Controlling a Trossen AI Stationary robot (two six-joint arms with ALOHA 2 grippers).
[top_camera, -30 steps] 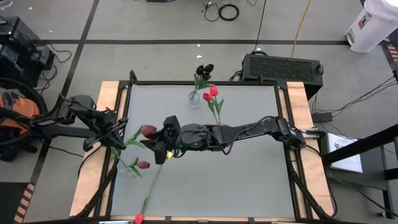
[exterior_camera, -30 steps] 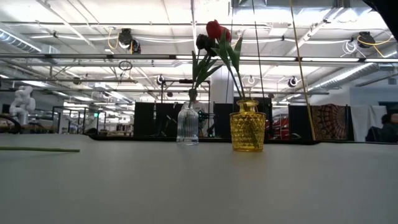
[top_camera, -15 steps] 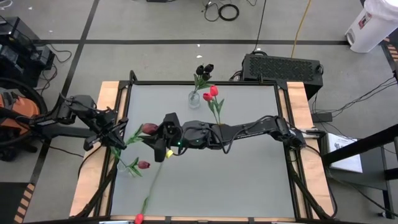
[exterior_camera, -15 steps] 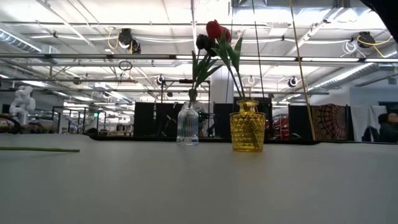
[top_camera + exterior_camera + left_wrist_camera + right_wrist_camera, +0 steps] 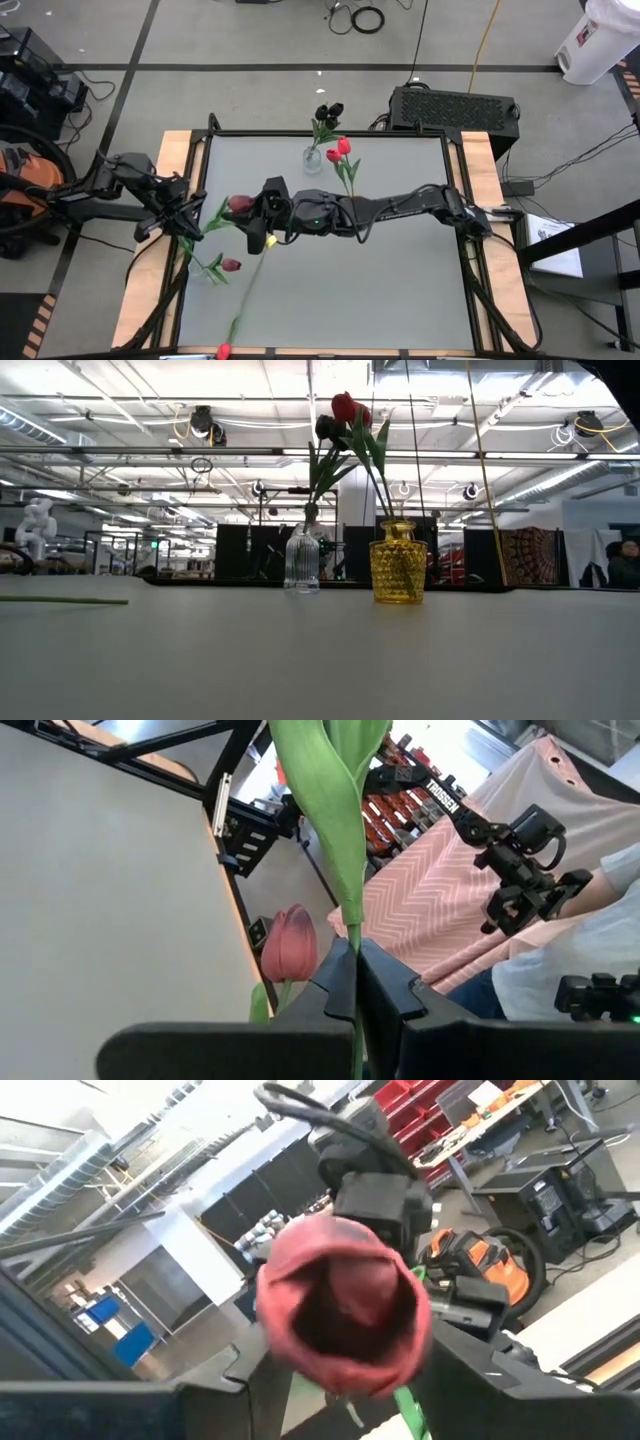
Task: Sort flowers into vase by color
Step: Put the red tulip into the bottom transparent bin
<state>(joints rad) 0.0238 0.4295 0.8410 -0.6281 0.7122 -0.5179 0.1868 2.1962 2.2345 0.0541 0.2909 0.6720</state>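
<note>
Your left gripper (image 5: 188,226) clenched a maroon tulip (image 5: 239,207) by its stem at the table's (image 5: 400,290) left edge; your right gripper (image 5: 262,210) stood released around its head.

The grey desk (image 5: 400,290) has pale wooden side strips. Near its twelve o'clock edge stands a clear glass vase (image 5: 312,159), with a yellow glass vase (image 5: 397,563) just beside it. A long green stem (image 5: 243,298) lies toward seven o'clock, its red head (image 5: 222,351) at the edge.
</note>
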